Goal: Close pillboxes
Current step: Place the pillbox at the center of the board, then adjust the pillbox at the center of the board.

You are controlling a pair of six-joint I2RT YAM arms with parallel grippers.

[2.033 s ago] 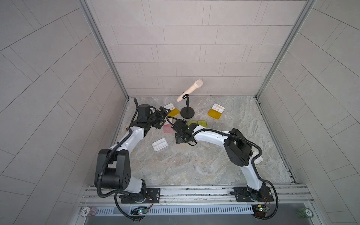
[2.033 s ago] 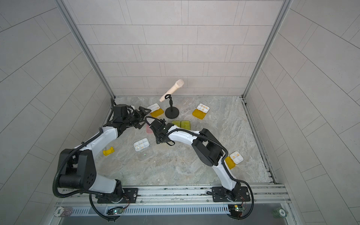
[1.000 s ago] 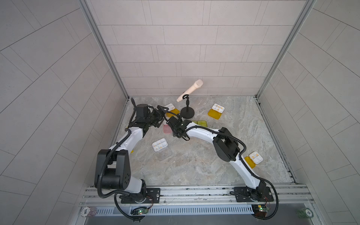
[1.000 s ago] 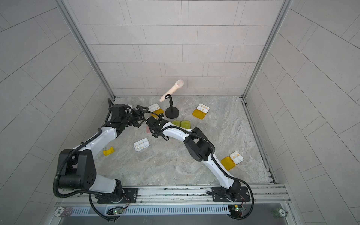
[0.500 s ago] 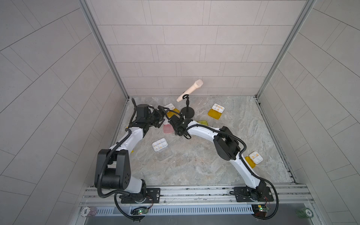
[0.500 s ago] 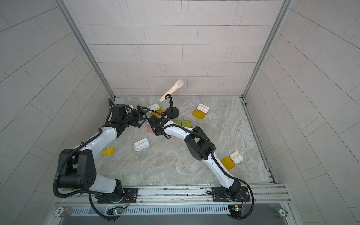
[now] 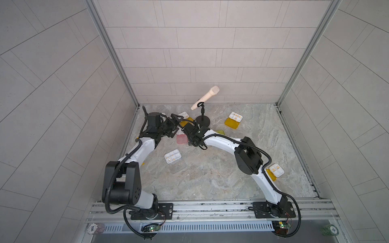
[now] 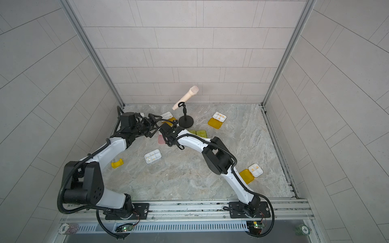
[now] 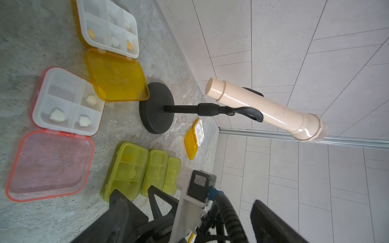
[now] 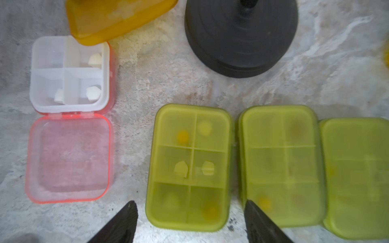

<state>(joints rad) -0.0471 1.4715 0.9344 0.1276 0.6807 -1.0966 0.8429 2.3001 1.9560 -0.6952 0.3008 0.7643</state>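
We see right pincer [image 10: 189, 202] part open, left pincer [image 7: 173, 125] wide, both empty; the orange lid [image 10: 117, 19] overlapping the open pink pillbox [image 10: 69, 157] could jam its lid closing.

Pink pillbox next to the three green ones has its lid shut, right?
No. The pink pillbox does sit next to the three green pillboxes, but its lid is open, folded out flat beside its white tray. The right wrist view shows it.
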